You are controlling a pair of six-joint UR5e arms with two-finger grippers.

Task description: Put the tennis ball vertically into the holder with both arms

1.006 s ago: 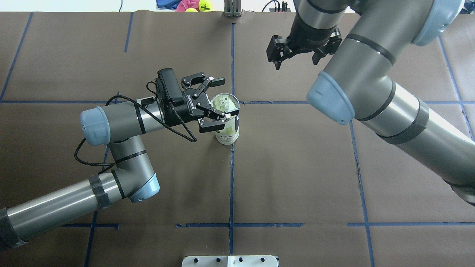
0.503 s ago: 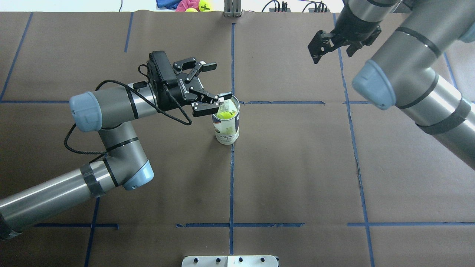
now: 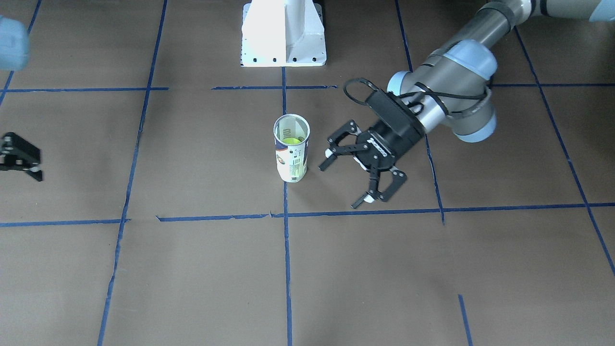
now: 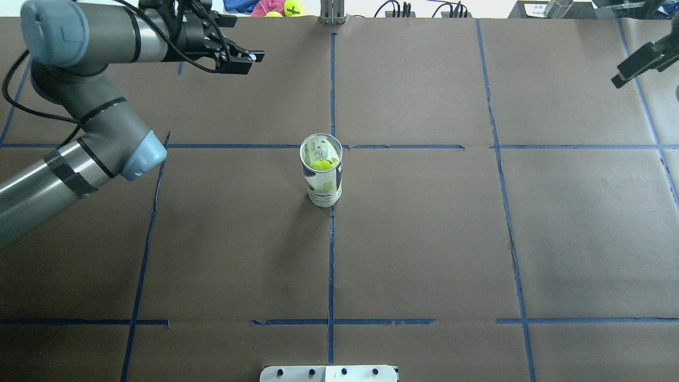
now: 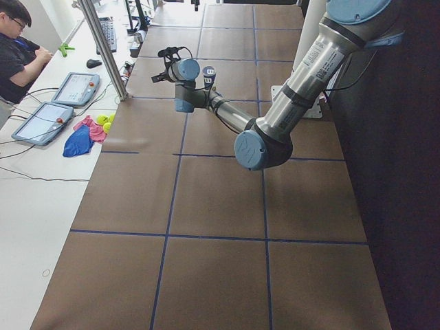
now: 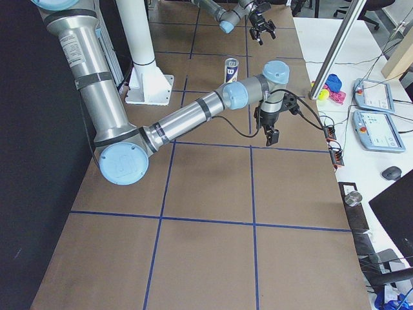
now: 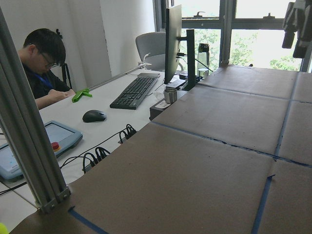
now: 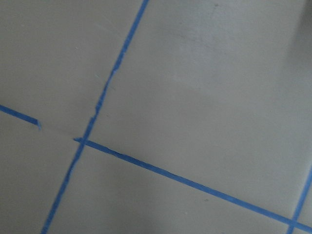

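Observation:
The holder [image 4: 322, 183], a clear can with a white and navy label, stands upright on the brown table centre, also seen in the front view [image 3: 291, 163]. A yellow-green tennis ball [image 4: 321, 164] lies inside it, below the rim. In the overhead view my left gripper [image 4: 237, 41] is open and empty, raised far back and left of the holder. The front view has the left gripper [image 3: 340, 185] open a short way beside the holder, not touching it. My right gripper [image 4: 639, 63] sits at the far right edge, half cut off, open and empty.
The white pedestal base [image 3: 283, 33] is bolted at the robot's side of the table. Spare tennis balls and coloured cloths [image 4: 281, 7] lie past the far edge beside a metal post [image 4: 332, 13]. A person [image 5: 17, 48] sits at the desk with tablets. Blue tape lines grid the table.
My left gripper drew back from the holder's rim, going up and to the far left. The right arm swung away to the right edge. The holder stays upright with the ball inside.

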